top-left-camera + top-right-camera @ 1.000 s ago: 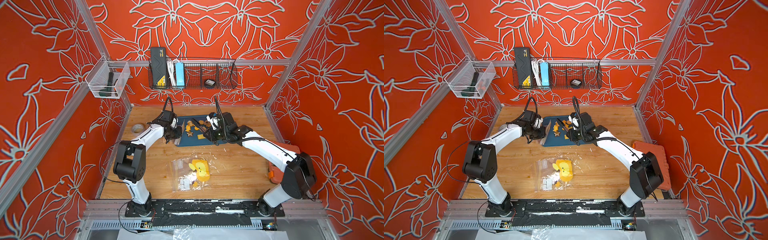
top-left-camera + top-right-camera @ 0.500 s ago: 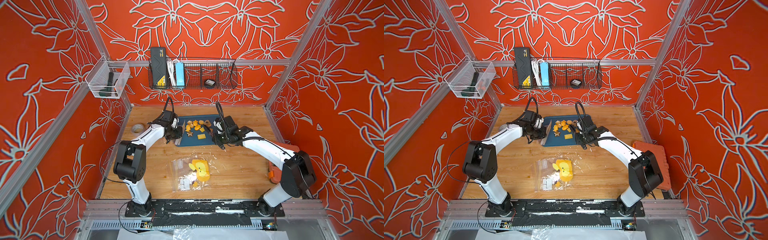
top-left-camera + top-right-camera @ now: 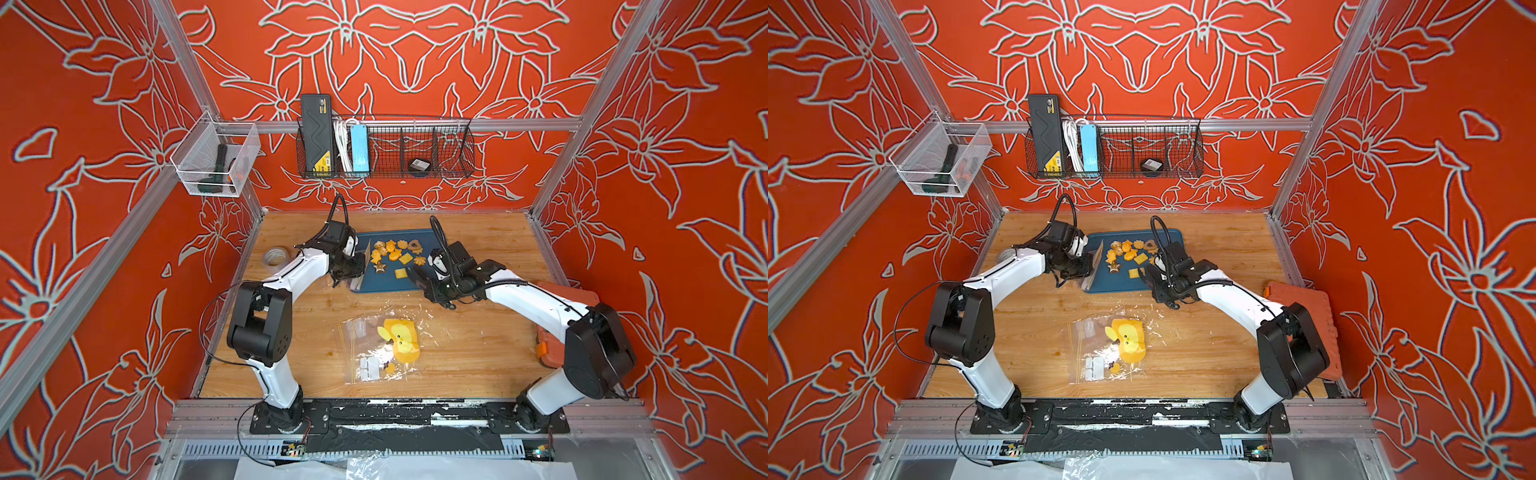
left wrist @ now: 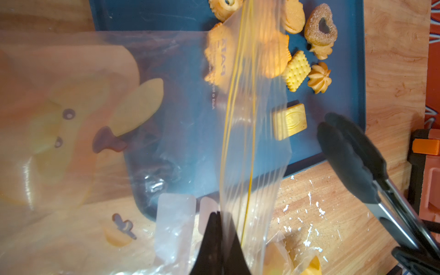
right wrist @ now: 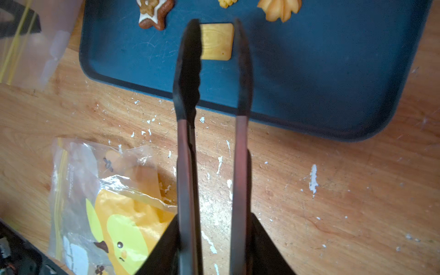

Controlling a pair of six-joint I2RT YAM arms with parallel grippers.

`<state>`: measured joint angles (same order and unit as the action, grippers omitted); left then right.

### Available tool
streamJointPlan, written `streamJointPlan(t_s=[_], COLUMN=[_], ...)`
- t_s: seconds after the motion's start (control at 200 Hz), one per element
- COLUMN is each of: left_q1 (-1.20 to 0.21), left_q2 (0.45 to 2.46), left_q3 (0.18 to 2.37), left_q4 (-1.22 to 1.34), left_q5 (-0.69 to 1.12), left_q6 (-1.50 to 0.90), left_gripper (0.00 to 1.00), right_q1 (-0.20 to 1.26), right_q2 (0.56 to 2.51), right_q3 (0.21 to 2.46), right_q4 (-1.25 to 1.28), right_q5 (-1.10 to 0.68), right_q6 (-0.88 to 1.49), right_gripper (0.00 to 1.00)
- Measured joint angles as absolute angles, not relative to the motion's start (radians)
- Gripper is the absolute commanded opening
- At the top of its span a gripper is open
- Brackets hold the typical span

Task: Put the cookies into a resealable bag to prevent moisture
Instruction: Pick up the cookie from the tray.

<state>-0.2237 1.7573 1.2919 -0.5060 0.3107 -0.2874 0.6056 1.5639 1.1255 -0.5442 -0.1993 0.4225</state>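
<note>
Left wrist view: we see the left claw [image 4: 219,223] clamped shut on the zip edge of a clear resealable bag [image 4: 181,95], held upright at the edge of the blue tray [image 4: 345,100]. The cookies [image 4: 296,71] lie grouped on the tray, some seen thru the bag's film. Right wrist view: we see the right claw [image 5: 214,219] gripping black tongs [image 5: 188,71], tips parted, near the square cookie [image 5: 216,41]; contact w/ it can't be told. A 2nd bag [image 3: 382,345], duck print, lies flat on the desk [image 3: 478,353].
</note>
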Motion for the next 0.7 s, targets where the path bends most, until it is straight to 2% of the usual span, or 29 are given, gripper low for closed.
streamJointPlan(t_s=[0.28, 0.701], left_q1=[-0.224, -0.224], left_q2=[1.757, 1.757], left_q3=[1.292, 1.292], left_q4=[-0.506, -0.506], left_q5=[0.311, 0.311], left_q6=[-0.287, -0.287], left_gripper=[0.00, 0.00], right_q1=[0.651, 0.713], right_q2=[1.616, 1.728], right_q3=[1.148, 1.275], right_q4=[-0.551, -0.636], right_q5=[-0.168, -0.031], right_q6=[0.441, 0.441], right_gripper=[0.59, 0.57])
